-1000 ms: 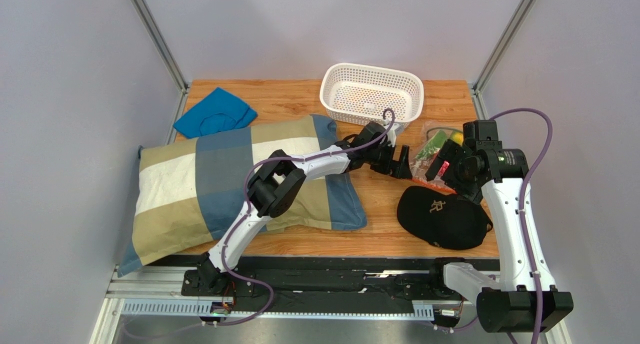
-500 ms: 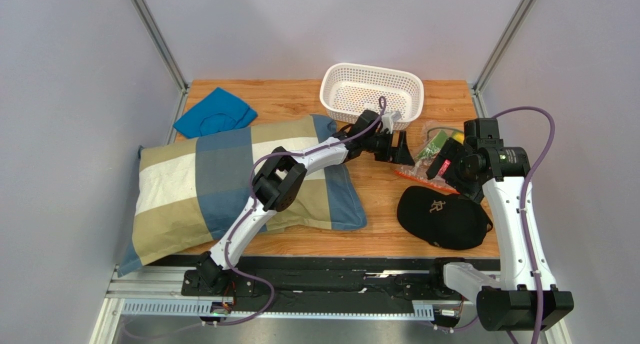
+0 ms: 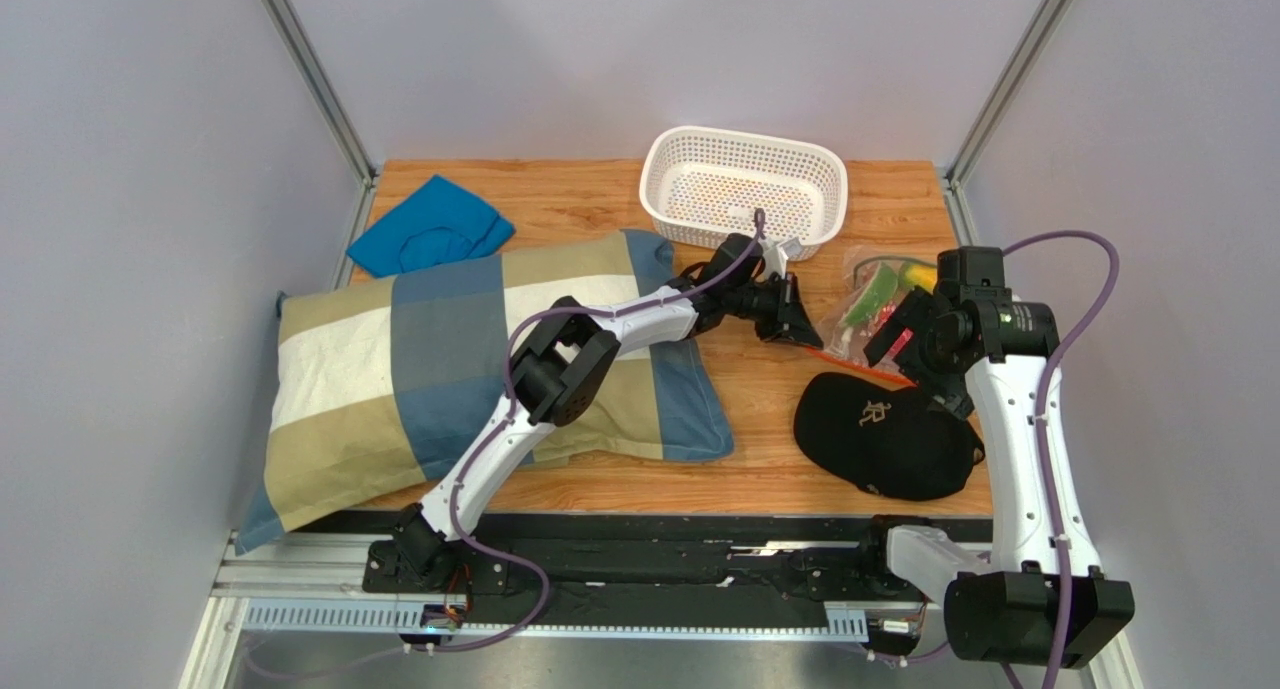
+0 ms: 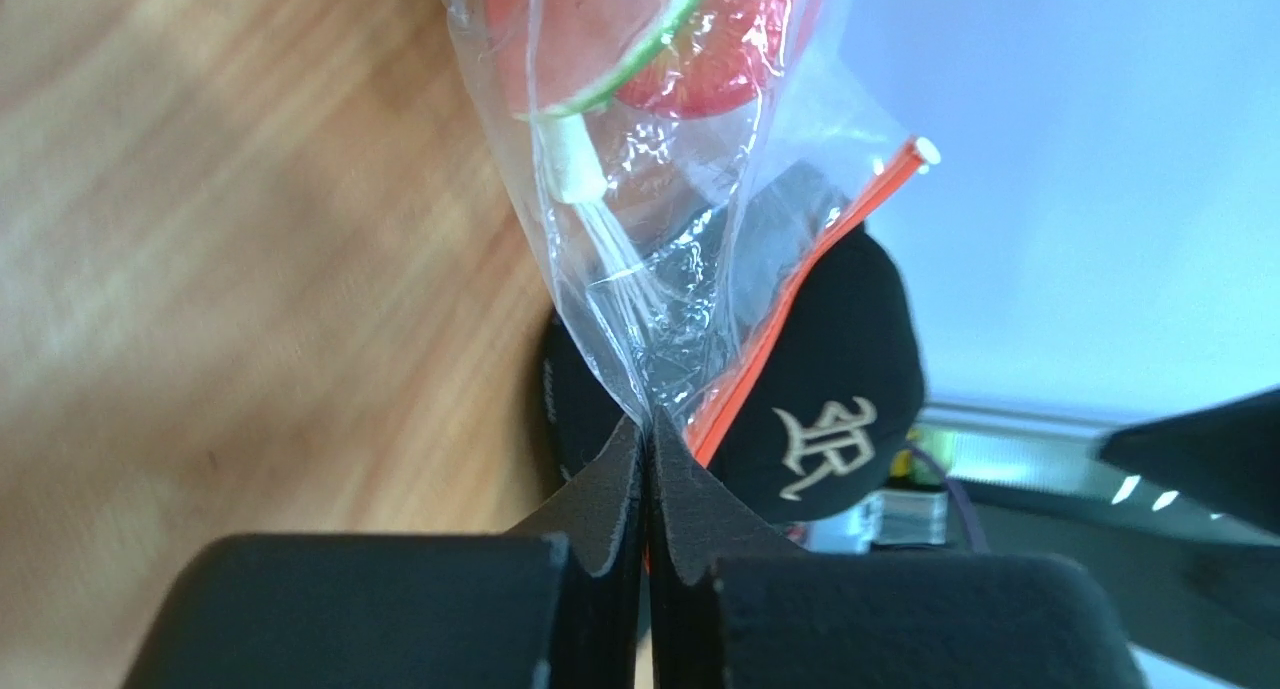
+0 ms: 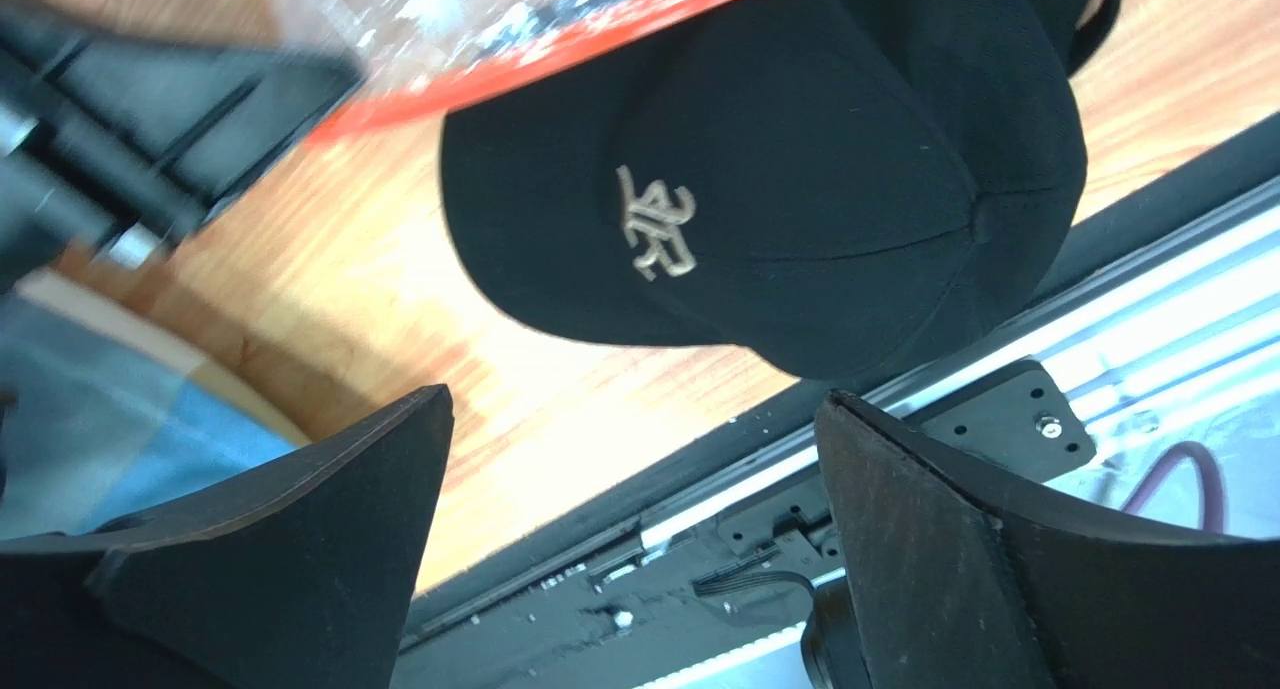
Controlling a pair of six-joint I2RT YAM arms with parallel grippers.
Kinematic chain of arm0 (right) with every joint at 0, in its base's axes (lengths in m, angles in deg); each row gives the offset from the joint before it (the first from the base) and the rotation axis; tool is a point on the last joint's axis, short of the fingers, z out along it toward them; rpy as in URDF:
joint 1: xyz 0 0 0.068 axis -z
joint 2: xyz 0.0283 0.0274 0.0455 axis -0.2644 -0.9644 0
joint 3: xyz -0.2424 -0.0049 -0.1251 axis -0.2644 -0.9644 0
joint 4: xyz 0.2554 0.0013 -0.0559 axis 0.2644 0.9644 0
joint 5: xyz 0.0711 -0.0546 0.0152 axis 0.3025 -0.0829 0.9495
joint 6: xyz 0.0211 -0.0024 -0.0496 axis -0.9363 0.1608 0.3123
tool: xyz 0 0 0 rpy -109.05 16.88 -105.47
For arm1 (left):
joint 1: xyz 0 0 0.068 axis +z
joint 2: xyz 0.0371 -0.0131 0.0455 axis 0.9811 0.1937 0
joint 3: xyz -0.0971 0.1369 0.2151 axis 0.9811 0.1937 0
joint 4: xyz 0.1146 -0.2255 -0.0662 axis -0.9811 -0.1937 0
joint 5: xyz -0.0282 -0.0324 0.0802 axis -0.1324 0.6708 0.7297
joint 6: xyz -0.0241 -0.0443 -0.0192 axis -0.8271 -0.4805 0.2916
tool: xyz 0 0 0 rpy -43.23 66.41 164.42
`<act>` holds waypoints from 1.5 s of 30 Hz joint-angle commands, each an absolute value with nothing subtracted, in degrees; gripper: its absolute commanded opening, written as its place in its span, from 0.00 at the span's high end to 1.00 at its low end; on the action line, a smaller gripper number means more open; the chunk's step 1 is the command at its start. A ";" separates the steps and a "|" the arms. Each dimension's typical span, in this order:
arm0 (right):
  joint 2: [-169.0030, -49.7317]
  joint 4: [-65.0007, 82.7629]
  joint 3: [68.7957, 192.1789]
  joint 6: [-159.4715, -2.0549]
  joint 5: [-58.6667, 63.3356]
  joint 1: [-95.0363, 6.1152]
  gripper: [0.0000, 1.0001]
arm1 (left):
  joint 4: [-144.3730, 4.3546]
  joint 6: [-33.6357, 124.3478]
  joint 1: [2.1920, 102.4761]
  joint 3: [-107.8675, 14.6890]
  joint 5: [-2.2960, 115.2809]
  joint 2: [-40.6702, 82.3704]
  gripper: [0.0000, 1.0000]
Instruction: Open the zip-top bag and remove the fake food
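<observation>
Since a second ago my left gripper (image 4: pixel 646 449) has reached over and snapped shut, pinching a corner of the zip-top bag (image 4: pixel 661 254) beside the black cap (image 5: pixel 781 194). My right gripper (image 5: pixel 624 412) hangs spread. The bag looks unopened, with the fake food (image 4: pixel 721 44) inside.

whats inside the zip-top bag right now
The clear zip-top bag holds fake food: red, green and yellow pieces show. Crinkled plastic and the right arm hide the rest.
</observation>
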State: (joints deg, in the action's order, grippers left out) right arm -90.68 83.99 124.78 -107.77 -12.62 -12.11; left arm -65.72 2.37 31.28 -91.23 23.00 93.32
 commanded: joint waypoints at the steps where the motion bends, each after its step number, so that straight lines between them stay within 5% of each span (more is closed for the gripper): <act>1: -87.62 80.71 121.13 -109.37 -10.87 -4.22 0.04 | -56.83 -9.84 31.46 -85.53 24.67 82.66 1.00; 6: -89.71 79.13 120.33 -111.21 -9.09 0.92 0.03 | -50.67 -20.84 31.20 -75.41 31.87 73.42 1.00; 27: -98.25 79.57 133.42 -120.34 0.50 10.68 0.02 | -53.92 -20.85 30.40 -67.06 36.72 63.31 1.00; 39: -100.80 71.31 124.99 -121.50 -1.17 10.68 0.05 | -54.01 -20.15 30.49 -66.88 34.79 62.69 1.00; 42: -102.81 66.74 123.85 -120.97 -1.18 10.68 0.12 | -54.10 -18.49 30.41 -64.43 34.78 61.38 1.00; 45: -105.98 63.40 124.46 -118.96 4.08 9.11 0.67 | -57.66 -13.40 30.49 -64.15 33.91 59.44 1.00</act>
State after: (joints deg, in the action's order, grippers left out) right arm -103.14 71.64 124.00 -119.82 -0.22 10.36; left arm -56.04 -19.60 30.34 -64.55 35.65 64.97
